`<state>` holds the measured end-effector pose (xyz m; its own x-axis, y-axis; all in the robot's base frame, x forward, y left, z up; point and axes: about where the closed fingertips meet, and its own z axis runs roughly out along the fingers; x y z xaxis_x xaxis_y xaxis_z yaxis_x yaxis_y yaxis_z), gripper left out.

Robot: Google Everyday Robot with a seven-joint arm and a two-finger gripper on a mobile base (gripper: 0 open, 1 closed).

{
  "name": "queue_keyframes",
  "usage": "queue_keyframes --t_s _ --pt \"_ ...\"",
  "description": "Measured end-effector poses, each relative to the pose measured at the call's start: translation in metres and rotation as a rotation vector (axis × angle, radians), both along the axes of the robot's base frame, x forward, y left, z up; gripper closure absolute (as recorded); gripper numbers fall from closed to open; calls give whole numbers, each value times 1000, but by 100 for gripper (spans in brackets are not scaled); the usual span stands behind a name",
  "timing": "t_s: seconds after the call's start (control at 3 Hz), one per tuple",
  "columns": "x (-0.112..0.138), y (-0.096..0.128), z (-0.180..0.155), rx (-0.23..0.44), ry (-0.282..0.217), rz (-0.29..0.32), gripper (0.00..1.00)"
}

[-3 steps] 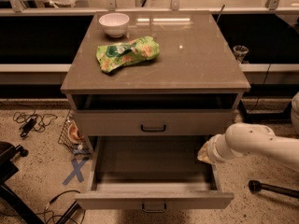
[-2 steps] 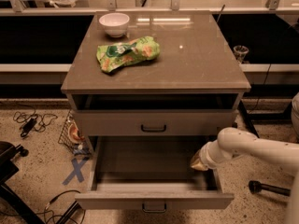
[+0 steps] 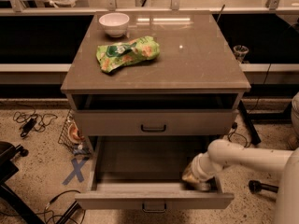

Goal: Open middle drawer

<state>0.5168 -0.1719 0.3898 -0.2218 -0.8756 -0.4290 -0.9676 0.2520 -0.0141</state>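
— What lies around the bench (image 3: 196, 55)?
— On the floor off its left edge there are loose cables (image 3: 30, 122) and a blue tape cross (image 3: 75, 171). On top, a white bowl (image 3: 114, 23) sits at the back-left corner, with a green bag (image 3: 127, 54) just in front of it.
— And the middle drawer (image 3: 117, 200)?
— It is drawn well out beneath the front edge, under a closed upper drawer (image 3: 117, 123).
— The tool (image 3: 195, 180)?
— It is low at that drawer's right front corner, on a white arm (image 3: 247, 157) coming in from the right. Whether it is clenched or released, I cannot tell.
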Motion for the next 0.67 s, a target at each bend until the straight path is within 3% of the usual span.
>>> queue_keyframes --t_s 0.33,0.67 --pt "-48 23 -11 2 20 -24 100" --pt "-56 27 -12 3 25 -32 100"
